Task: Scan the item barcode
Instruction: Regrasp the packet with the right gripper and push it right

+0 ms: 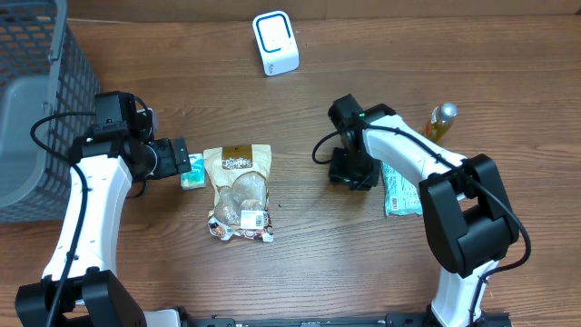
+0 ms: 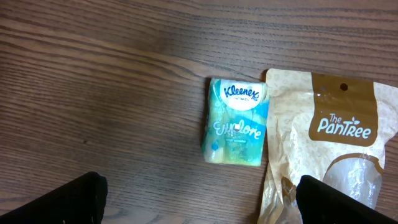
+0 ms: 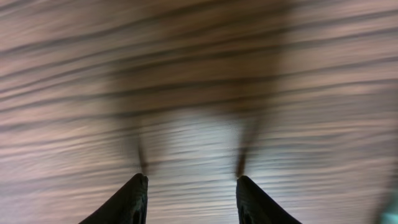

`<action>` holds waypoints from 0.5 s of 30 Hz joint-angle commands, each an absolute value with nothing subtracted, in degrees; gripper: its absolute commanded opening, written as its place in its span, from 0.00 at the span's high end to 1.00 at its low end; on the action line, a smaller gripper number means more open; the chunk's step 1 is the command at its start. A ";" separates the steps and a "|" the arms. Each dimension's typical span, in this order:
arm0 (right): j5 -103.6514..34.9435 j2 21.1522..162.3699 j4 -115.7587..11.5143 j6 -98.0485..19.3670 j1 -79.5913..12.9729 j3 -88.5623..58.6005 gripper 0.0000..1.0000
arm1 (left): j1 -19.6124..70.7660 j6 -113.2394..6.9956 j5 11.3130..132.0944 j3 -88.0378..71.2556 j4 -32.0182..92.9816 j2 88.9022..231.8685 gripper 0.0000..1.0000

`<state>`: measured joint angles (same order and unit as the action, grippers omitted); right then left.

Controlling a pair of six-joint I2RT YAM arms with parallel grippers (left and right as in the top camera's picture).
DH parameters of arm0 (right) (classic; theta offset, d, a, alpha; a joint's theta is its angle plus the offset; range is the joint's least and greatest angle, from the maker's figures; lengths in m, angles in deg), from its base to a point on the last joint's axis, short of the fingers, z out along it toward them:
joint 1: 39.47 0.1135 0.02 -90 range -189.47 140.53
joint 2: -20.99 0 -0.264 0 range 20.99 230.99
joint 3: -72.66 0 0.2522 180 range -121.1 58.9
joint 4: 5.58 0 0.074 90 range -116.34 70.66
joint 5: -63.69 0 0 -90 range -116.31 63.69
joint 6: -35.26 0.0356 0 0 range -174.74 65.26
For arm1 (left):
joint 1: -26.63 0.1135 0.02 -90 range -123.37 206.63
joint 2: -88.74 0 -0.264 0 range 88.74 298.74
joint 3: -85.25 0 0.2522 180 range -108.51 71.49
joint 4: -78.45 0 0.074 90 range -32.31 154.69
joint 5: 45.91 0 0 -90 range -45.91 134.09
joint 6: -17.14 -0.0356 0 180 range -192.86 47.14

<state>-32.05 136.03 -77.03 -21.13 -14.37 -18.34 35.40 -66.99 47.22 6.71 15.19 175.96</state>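
A white barcode scanner [image 1: 275, 43] with a blue window stands at the back of the wooden table. A tan PanTree snack bag [image 1: 241, 191] [image 2: 336, 143] lies in the middle, with a white label [image 1: 254, 218] near its lower end. A small Kleenex tissue pack [image 1: 192, 173] [image 2: 235, 121] lies against its left side. My left gripper [image 1: 182, 156] [image 2: 199, 202] is wide open just left of the tissue pack, holding nothing. My right gripper [image 1: 352, 173] [image 3: 191, 178] hovers low over bare wood with its fingers apart and nothing between them.
A green and white packet [image 1: 399, 189] lies just right of the right gripper, and a small bottle [image 1: 440, 121] stands behind it. A grey mesh basket [image 1: 36, 91] fills the far left side.
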 commanded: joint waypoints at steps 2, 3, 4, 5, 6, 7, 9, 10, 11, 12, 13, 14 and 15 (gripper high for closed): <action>-37.40 136.19 -75.10 -22.25 -12.86 -17.94 0.57 | 35.62 -66.42 46.85 5.64 15.28 175.89 0.01; -37.40 136.19 -74.78 -22.14 -12.56 -17.94 0.57 | 35.60 -66.42 46.85 5.64 15.30 175.89 0.00; -37.40 136.19 -74.43 -22.14 -12.23 -17.94 0.56 | 35.60 -66.42 46.83 5.64 15.30 175.89 0.01; -37.40 136.19 -74.01 -22.14 -11.83 -17.92 0.56 | 35.60 -66.42 46.85 5.64 15.30 175.89 0.01; -37.40 136.19 -73.53 -22.14 -11.38 -17.92 0.56 | 35.60 -66.42 46.83 5.64 15.28 175.89 0.01; -37.40 136.19 -72.90 -22.14 -10.81 -17.92 0.56 | 35.60 -66.42 46.85 5.64 15.30 175.89 0.01; -37.36 136.19 -71.67 -21.96 -9.78 -17.92 0.56 | 35.62 -66.42 46.85 5.64 15.30 175.89 0.00; -37.34 136.19 -70.93 -21.96 -9.10 -17.92 0.56 | 35.62 -66.42 46.83 5.64 15.28 175.89 0.00; -37.32 136.21 -70.43 -21.96 -8.56 -17.92 0.56 | 35.62 -66.42 46.83 5.64 15.30 175.89 0.01; -37.29 136.19 -69.88 -21.96 -7.94 -17.92 0.56 | 35.60 -66.42 46.85 5.64 15.28 175.89 0.00; -37.27 136.19 -69.44 -21.96 -7.42 -17.92 0.56 | 35.60 -66.88 46.37 5.64 15.32 175.89 0.00; -37.10 136.19 -69.03 -21.96 -6.92 -17.92 0.56 | 35.60 -67.32 45.72 5.64 15.35 175.89 0.01; -36.55 136.19 -68.44 -21.96 -6.22 -17.92 0.56 | 35.62 -67.36 44.67 5.64 15.59 175.89 0.01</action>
